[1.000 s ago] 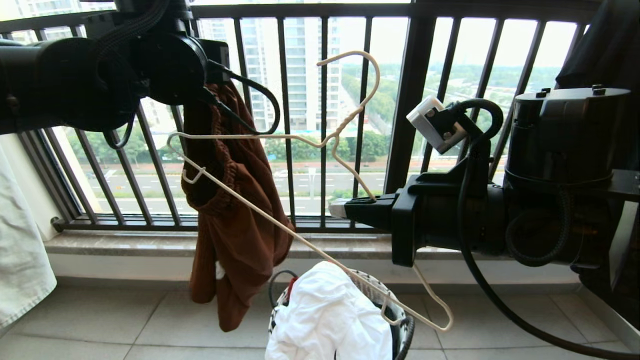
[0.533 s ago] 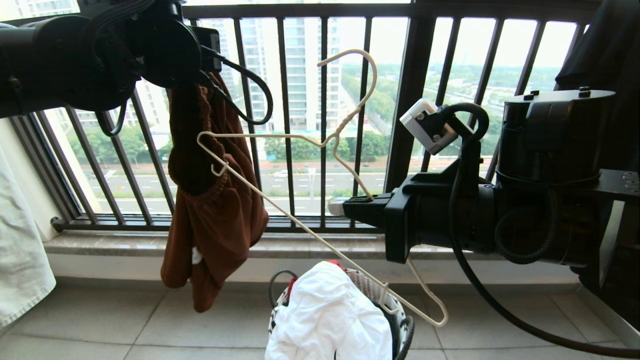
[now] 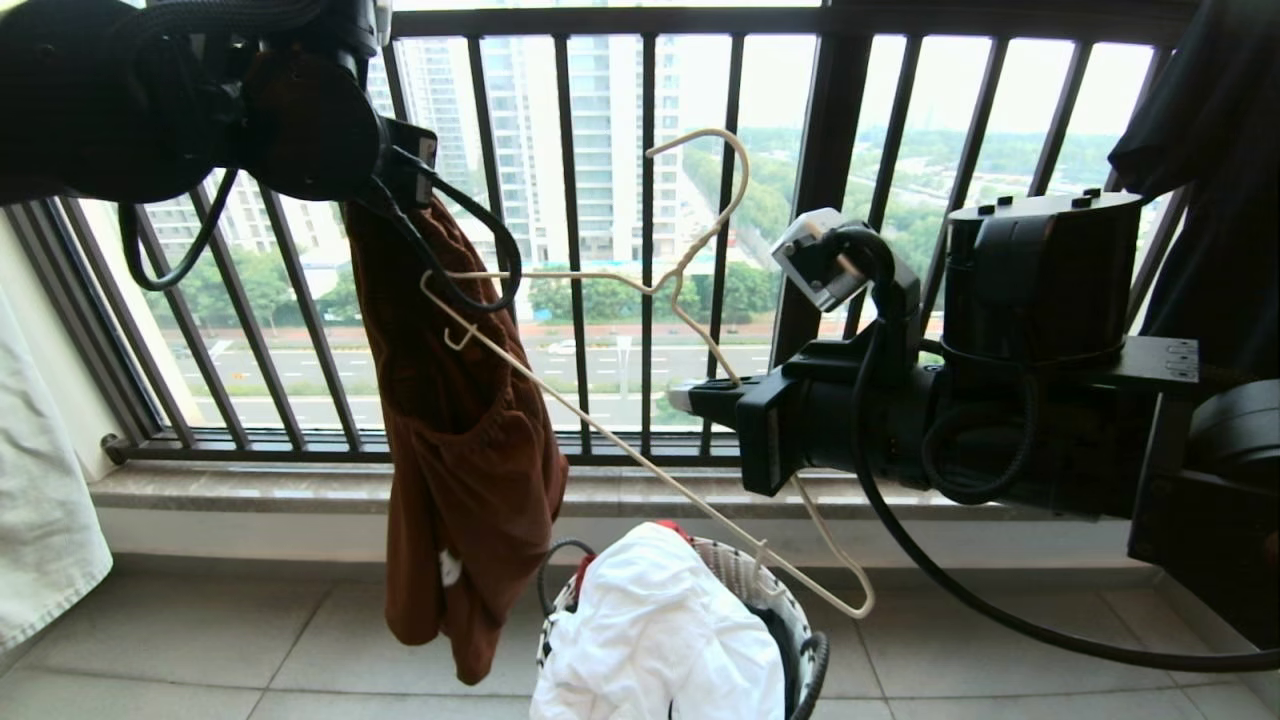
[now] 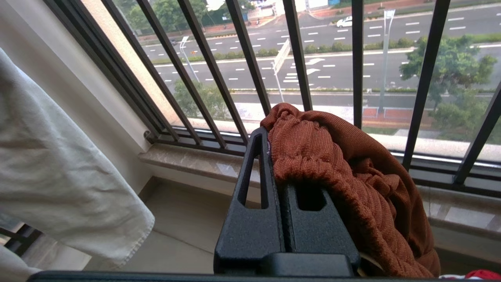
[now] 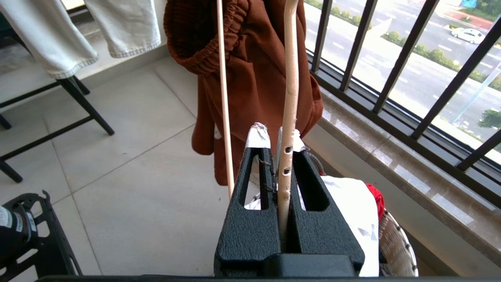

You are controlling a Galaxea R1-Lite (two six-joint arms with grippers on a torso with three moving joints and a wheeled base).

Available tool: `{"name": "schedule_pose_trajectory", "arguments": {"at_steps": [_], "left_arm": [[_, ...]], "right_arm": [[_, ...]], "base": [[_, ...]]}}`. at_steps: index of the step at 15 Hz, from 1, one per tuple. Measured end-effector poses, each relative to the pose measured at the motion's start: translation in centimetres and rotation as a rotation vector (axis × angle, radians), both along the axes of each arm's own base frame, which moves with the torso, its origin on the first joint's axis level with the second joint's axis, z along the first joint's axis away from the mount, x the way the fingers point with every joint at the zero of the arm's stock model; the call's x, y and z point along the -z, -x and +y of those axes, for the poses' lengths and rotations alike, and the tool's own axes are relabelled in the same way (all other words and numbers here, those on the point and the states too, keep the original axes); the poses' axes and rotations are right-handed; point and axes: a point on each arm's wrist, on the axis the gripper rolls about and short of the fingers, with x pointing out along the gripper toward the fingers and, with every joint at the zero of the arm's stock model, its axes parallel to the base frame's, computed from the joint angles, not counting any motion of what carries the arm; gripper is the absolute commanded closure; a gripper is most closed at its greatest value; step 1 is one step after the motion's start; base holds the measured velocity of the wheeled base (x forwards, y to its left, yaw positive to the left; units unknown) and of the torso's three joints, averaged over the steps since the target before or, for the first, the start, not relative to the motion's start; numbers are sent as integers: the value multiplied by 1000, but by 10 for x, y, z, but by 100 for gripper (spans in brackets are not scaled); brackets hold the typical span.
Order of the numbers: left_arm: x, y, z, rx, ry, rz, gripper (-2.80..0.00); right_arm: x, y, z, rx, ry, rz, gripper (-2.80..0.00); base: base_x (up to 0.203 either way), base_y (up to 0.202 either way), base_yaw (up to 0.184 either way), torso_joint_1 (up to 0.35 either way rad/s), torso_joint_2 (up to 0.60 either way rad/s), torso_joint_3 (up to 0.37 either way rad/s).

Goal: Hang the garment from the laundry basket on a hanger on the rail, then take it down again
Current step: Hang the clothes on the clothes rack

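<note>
Left of centre in the head view, your rust-brown shorts (image 3: 455,440) hang down in front of the black balcony railing (image 3: 830,200), their lower edge low in the frame just left of the laundry basket (image 3: 810,660). You have them pinched by the gathered waistband in the left gripper (image 4: 274,156), whose fingers are pressed together on the fabric, as the left wrist view shows; that arm fills the upper left of the head view. Across the middle of the frame you hold the cream-white wire hanger (image 3: 640,450) tilted, its hook (image 3: 715,180) up near the top centre and its long bar slanting from the shorts down to the lower right above the basket. The hanger's left end lies against or just in front of the shorts' upper part; you cannot tell from these views whether it is inside the waistband. Your right gripper (image 5: 276,141) is clamped on the hanger's wire, reaching in from the right side of the frame. White cloth (image 3: 655,640) fills the basket at bottom centre. A pale denim piece (image 3: 40,500) hangs at the left edge, and a black garment (image 3: 1215,120) at the upper right.
</note>
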Motion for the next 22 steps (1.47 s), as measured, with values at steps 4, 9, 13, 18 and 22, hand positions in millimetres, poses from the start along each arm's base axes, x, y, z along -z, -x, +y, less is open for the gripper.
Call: {"name": "schedule_pose_trajectory", "arguments": {"at_steps": [4,9,13,18,22], "left_arm": [[5,19,9,52,-81,185,0],[10,35,14,108,-141,331,0],[5,47,1,329,-91,333,0],[6,46,-15,492,-42,314,0],[3,43,-32,502,33,237,0]], "right_arm": [[4,-6,-1,16,19,-2,0],[7,-9,-4,34,67,-1,0],[7,-10,-4,49,79,-2,0],[1,-23,-19,173,129,-69,0],[1,-28,-23,199,138,-74,0]], "base": [[0,0,0,0,0,0],[0,0,0,0,0,0],[0,0,0,0,0,0],[0,0,0,0,0,0],[0,0,0,0,0,0]]}}
